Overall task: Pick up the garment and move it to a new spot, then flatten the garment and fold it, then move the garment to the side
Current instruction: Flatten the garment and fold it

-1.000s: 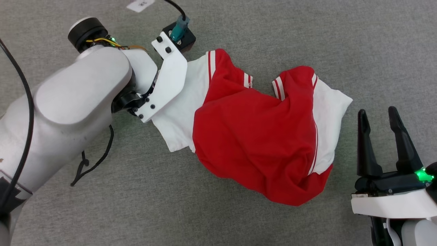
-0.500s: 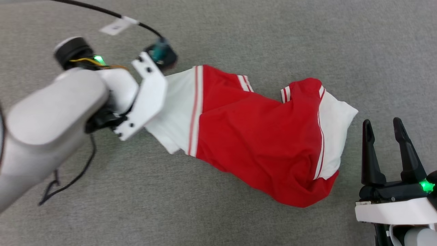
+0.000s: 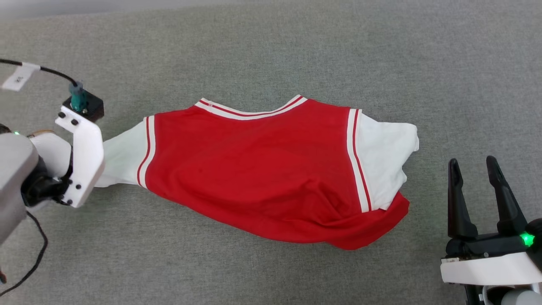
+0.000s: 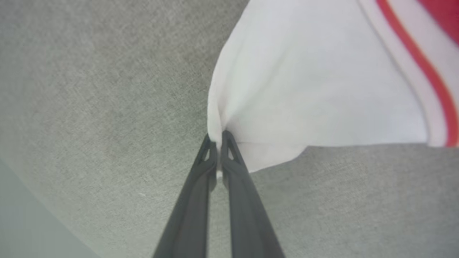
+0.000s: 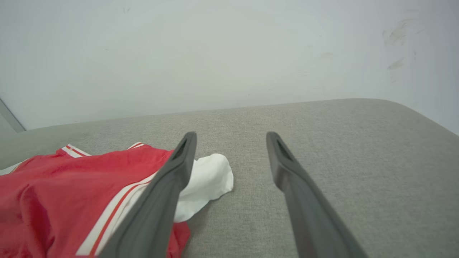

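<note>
The garment (image 3: pixel 254 169) lies spread across the grey fabric surface (image 3: pixel 296 51), red body uppermost, collar at the far side. Left gripper (image 4: pixel 216 138) is clamped on 1 white sleeve's edge. Right gripper (image 3: pixel 471 162) has its fingers apart, near the other sleeve and holding nothing.

Three views, one grey surface (image 3: pixel 271 46)
Head camera stares straight down from well above; left wrist camera presses in close on the shirt (image 4: pixel 304 89); right wrist camera skims low toward the wall (image 5: pixel 215 53), catching the shirt's other sleeve.
</note>
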### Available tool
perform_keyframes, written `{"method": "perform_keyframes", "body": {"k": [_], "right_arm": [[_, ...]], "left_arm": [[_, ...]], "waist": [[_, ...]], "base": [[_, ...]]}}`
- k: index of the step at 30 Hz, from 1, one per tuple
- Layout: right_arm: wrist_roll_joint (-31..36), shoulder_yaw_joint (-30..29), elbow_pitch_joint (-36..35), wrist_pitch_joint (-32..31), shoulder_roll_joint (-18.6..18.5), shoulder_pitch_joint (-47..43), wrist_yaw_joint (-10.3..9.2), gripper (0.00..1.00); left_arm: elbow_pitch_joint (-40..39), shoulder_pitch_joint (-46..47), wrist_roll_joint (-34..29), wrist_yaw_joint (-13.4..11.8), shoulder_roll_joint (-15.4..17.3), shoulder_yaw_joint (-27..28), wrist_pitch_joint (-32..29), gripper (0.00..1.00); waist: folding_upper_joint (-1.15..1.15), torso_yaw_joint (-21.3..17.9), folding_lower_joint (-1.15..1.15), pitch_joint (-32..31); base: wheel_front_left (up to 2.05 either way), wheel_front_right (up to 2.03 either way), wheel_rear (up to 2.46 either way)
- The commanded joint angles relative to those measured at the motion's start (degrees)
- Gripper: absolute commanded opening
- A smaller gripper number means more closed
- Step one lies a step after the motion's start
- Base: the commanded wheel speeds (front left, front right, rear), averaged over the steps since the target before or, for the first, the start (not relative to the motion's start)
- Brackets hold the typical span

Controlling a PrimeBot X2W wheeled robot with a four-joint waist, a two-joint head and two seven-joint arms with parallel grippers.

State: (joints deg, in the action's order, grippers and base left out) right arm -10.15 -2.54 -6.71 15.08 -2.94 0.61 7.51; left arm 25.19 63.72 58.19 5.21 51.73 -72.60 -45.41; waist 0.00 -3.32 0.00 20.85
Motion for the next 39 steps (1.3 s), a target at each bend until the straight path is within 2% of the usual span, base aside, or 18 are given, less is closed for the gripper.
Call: {"method": "perform_keyframes", "body": {"k": [1,6,8,9,10,11,15,18,22,27,29,31,35,39], "right_arm": [[0.4,-0.2,0.4,0.1,0.1,-0.9,-0.04,1.0],[1.3,-1.8,0.8,0.1,0.1,-1.6,-0.04,1.0],[2.4,-2.8,0.4,0.1,0.1,-1.6,-0.04,1.0],[2.4,-2.8,0.4,0.1,0.1,-1.6,-0.04,1.0],[3.8,-3.8,0.0,0.1,0.1,-1.2,-0.04,1.0],[3.8,-3.8,0.0,0.1,0.1,-1.2,-0.04,1.0],[7.1,-6.4,-1.5,0.1,0.1,1.5,-0.04,1.0],[11.0,-6.7,-2.1,0.1,-0.1,3.8,-0.04,1.0],[12.9,-4.9,-0.6,0.1,-5.2,8.6,-0.05,1.0],[11.8,0.2,5.5,0.1,-13.6,14.5,-0.05,1.0],[10.1,3.5,8.5,-2.8,-17.6,17.1,-0.05,1.0],[7.4,7.7,10.0,-8.2,-21.2,19.5,-0.05,1.0],[0.4,16.6,10.6,-20.0,-28.9,25.2,-0.06,1.0],[-7.7,26.3,10.2,-33.1,-36.4,29.7,-0.05,1.0]], "left_arm": [[0.8,-1.2,0.1,-0.8,-1.2,0.6,3.0,1.0],[2.1,-2.7,-1.4,-1.9,-3.6,2.6,13.9,1.0],[1.4,-3.0,-2.5,-2.9,-4.3,4.4,21.1,1.0],[1.4,-3.0,-2.5,-2.9,-4.3,4.4,21.1,1.0],[0.7,-4.1,-5.2,-5.2,-4.4,5.3,28.6,1.0],[0.7,-4.1,-5.2,-5.2,-4.4,5.3,28.6,1.0],[-2.2,-7.0,-8.3,-11.9,-4.8,7.9,42.3,1.0],[-5.0,-10.9,-8.8,-16.7,-4.4,9.7,49.9,1.0],[-9.2,-16.1,-9.1,-23.7,-3.5,11.9,57.4,1.0],[-16.6,-24.4,-9.9,-33.0,-3.5,16.8,60.5,1.0],[-20.9,-27.6,-12.4,-36.9,-4.4,19.8,60.7,1.0],[-24.4,-31.7,-15.2,-40.2,-5.0,23.5,60.6,1.0],[-29.7,-39.7,-21.0,-44.0,-7.4,30.4,60.6,1.0],[-32.6,-46.3,-25.7,-44.9,-11.3,35.8,60.6,1.0]], "waist": [[0.0,0.5,0.0,-0.9],[0.0,1.7,0.0,-4.7],[0.0,2.1,0.0,-6.5],[0.0,2.1,0.0,-6.5],[0.0,2.6,0.0,-8.1],[0.0,2.6,0.0,-8.1],[0.0,3.9,0.0,-10.9],[0.0,4.9,0.0,-12.3],[0.0,5.7,0.0,-13.1],[0.0,6.8,0.0,-13.4],[0.0,7.2,0.0,-13.2],[0.0,7.6,0.0,-12.8],[0.0,8.3,0.0,-11.3],[0.0,9.4,0.0,-9.7]], "base": [[0.0,0.0,0.0],[0.0,0.0,0.0],[0.0,0.0,0.0],[0.0,0.0,0.0],[0.0,0.0,0.0],[0.0,0.0,0.0],[0.0,0.0,0.0],[0.0,0.0,0.0],[0.0,0.0,0.0],[0.0,0.0,0.0],[0.0,0.0,0.0],[0.0,0.0,0.0],[0.0,0.0,0.0],[0.0,0.0,0.0]]}}
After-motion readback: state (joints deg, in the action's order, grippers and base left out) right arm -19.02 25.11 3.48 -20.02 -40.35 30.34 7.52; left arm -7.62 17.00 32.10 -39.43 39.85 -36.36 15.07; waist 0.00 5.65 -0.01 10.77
